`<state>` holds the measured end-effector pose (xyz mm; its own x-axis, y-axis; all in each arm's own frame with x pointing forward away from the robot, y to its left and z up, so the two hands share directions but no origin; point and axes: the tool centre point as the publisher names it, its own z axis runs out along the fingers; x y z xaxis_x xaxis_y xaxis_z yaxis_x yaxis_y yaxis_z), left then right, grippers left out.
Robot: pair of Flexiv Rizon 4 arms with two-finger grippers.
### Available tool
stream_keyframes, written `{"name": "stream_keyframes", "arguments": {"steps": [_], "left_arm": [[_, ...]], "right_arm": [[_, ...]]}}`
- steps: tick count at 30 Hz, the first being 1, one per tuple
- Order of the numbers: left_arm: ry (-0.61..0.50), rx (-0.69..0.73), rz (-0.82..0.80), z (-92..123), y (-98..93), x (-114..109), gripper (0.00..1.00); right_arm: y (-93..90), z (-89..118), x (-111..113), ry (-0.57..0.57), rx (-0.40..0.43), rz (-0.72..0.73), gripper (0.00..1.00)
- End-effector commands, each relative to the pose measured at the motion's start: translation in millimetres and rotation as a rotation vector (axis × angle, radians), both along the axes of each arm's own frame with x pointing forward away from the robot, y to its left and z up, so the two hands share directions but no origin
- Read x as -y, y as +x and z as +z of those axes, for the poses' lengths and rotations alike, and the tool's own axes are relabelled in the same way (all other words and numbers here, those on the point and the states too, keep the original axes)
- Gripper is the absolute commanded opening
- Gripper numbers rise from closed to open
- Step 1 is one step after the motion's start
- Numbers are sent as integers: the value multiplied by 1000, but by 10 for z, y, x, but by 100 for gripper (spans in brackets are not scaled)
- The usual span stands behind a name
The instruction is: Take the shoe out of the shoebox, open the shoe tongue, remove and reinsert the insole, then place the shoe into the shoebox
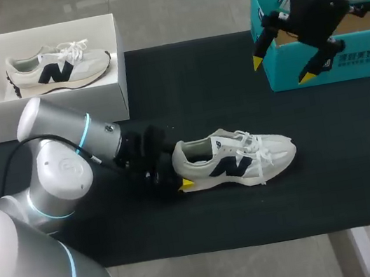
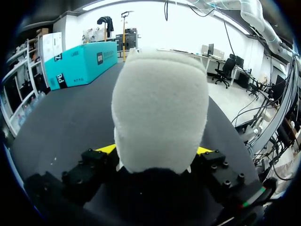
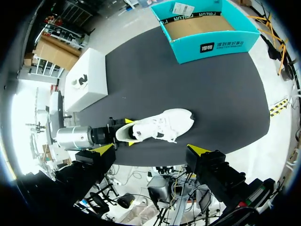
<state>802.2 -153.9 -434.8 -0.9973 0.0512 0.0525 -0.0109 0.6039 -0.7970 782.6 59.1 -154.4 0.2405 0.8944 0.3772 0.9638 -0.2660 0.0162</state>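
On the black mat [image 1: 321, 187], left gripper [image 1: 180, 168] clamps the white-and-navy sneaker [image 1: 235, 162] by its heel [image 1: 180, 158]; pin it while the wide-open right gripper [image 1: 281, 70] lifts the tongue [image 1: 223, 143].

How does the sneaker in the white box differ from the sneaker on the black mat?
The white sneaker in the box sits inside the open white cardboard box; the white sneaker on the mat lies out on the black mat. The left jaws clamp the mat sneaker's heel; nothing touches the boxed one. Both are white with a dark side mark.
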Motion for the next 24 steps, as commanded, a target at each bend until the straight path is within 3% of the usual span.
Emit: {"name": "stream_keyframes", "arguments": {"steps": [1, 11, 24], "left_arm": [[1, -1, -1, -28, -1, 17, 0], [1, -1, -1, -28, -1, 17, 0], [1, -1, -1, -28, -1, 17, 0]], "right_arm": [[54, -111, -289, -157, -49, -14, 100], [-50, -554, -626, -241, -99, -1, 100], [-18, -950, -964, -373, -197, 42, 100]]}}
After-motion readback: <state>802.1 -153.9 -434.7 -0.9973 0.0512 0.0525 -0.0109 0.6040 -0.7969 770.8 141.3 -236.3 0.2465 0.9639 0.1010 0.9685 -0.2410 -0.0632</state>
